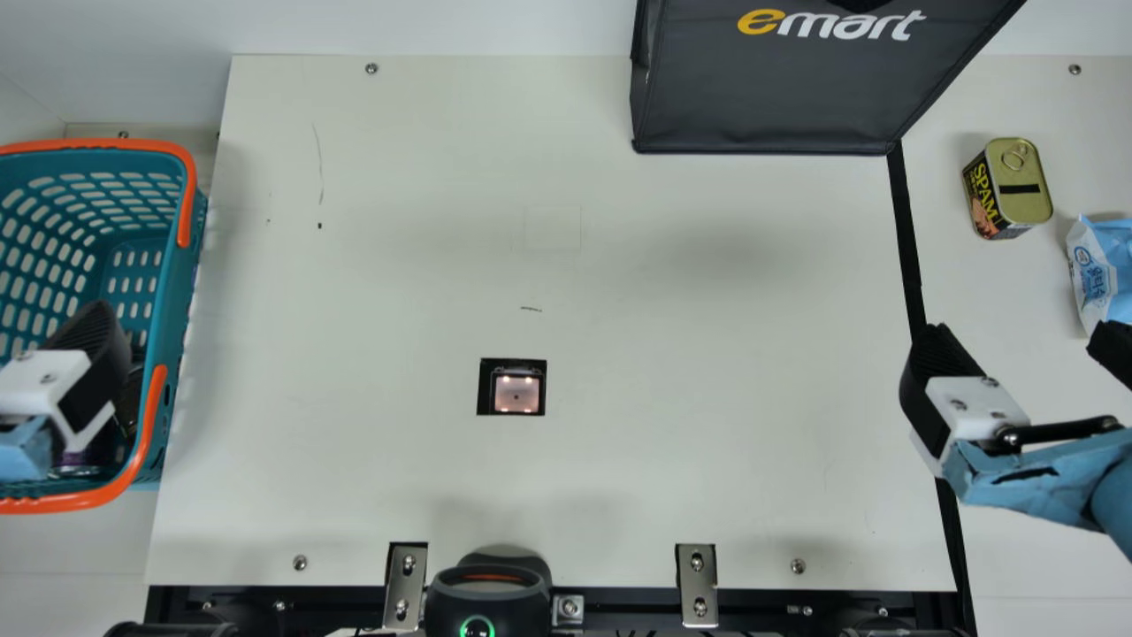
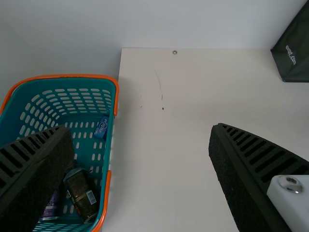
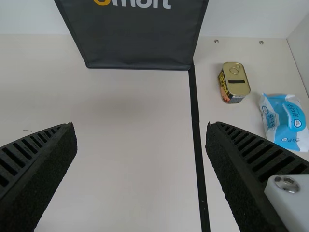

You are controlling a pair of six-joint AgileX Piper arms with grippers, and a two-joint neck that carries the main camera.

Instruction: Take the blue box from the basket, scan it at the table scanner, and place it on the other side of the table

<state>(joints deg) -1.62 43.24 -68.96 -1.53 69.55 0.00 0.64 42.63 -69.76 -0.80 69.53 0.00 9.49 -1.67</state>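
The blue box [image 2: 101,126] lies in the basket [image 2: 63,76], close to its side nearest the bench [image 2: 166,159], so the left claw [image 2: 141,129], fingers apart, could snag that side if lowered askew; the right claw [image 3: 140,124] is spread too.

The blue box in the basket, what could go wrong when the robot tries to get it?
The blue box lies close to the basket's side wall, so the left pincer might bump the wall. It could also nudge the dark package lying in there. Later, the table scanner might miss the code if the wrong side faces it.
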